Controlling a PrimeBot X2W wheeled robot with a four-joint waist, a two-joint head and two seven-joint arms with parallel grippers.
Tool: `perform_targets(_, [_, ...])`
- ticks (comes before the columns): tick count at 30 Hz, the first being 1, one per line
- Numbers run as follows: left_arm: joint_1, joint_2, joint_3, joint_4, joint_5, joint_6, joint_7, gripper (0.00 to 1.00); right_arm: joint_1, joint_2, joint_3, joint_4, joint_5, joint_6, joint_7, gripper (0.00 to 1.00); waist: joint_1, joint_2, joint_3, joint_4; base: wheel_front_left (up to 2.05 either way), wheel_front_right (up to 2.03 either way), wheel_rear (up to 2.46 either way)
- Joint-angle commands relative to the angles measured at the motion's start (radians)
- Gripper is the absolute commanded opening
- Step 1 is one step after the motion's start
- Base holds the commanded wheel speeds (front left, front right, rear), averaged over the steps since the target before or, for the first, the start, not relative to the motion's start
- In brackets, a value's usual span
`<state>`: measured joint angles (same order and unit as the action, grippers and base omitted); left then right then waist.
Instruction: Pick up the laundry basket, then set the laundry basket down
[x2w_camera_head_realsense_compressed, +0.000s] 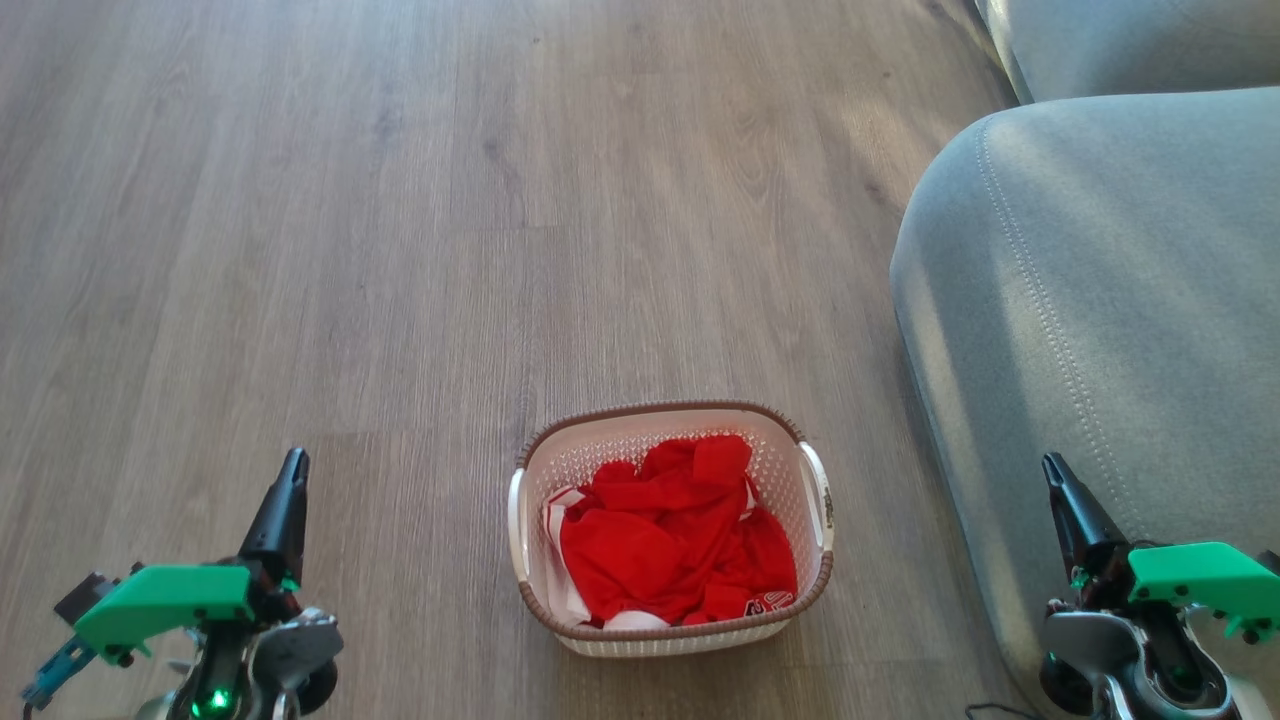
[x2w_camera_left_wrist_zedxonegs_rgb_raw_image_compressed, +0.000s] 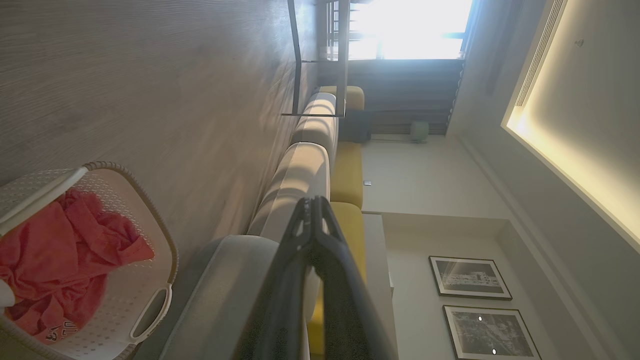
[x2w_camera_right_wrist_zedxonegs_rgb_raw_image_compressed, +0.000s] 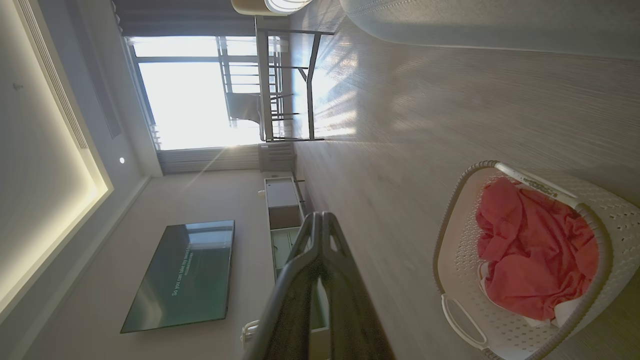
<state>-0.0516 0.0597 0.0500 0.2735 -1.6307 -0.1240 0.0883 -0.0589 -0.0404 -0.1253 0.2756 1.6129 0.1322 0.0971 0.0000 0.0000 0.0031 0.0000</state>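
Head view gives us the laundry basket (x2w_camera_head_realsense_compressed: 665, 408) standing upright on the wooden floor (x2w_camera_head_realsense_compressed: 400, 250). It is near the floor's edge where the grey sofa (x2w_camera_head_realsense_compressed: 1100, 300) begins, with a strip of bare boards between the two. Its white perforated walls carry a brown woven-look rim, and a white handle (x2w_camera_head_realsense_compressed: 820, 495) sits on each short side. Red clothes (x2w_camera_head_realsense_compressed: 675, 535) lie crumpled inside, with a little white cloth showing at their left and front edges.

Both grippers are clear of the basket. We see the left gripper (x2w_camera_head_realsense_compressed: 294, 463) well to its left and the right gripper (x2w_camera_head_realsense_compressed: 1053, 468) well to its right, in front of the sofa's rounded arm. Both have their fingers pointing up the view. In the left wrist view our two dark fingers (x2w_camera_left_wrist_zedxonegs_rgb_raw_image_compressed: 290, 290) meet at their tips, pressed together with nothing between them, and the basket lies at that view's lower left. The right wrist view tells the same of the other pair: tips together, nothing held, the basket off at the lower right.

Farther out, the left wrist view shows yellow cushions (x2w_camera_left_wrist_zedxonegs_rgb_raw_image_compressed: 347, 170) on the sofa. A dark metal table frame (x2w_camera_left_wrist_zedxonegs_rgb_raw_image_compressed: 297, 60) stands on the floor before a bright window (x2w_camera_left_wrist_zedxonegs_rgb_raw_image_compressed: 410, 30), and two framed pictures (x2w_camera_left_wrist_zedxonegs_rgb_raw_image_compressed: 470, 277) hang on the wall. The right wrist view shows a dark television (x2w_camera_right_wrist_zedxonegs_rgb_raw_image_compressed: 182, 275) on the wall above a low cabinet (x2w_camera_right_wrist_zedxonegs_rgb_raw_image_compressed: 282, 200).
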Motion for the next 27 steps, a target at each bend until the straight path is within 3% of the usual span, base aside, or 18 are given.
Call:
perform_targets(1, [-0.054, 0.006, 0.042, -0.029, 0.004, -0.007, 0.007, 0.00, -0.048, -0.015, 0.018, -0.031, 0.001, -0.002, 0.010, 0.00, 0.0000, 0.0000, 0.000, 0.000, 0.00, 0.00, 0.00])
perform_targets(27, [-0.055, 0.002, 0.048, -0.029, 0.009, -0.007, 0.013, 0.00, -0.049, -0.014, 0.016, -0.031, -0.001, -0.002, 0.013, 0.00, 0.0000, 0.0000, 0.000, 0.000, 0.00, 0.00, 0.00])
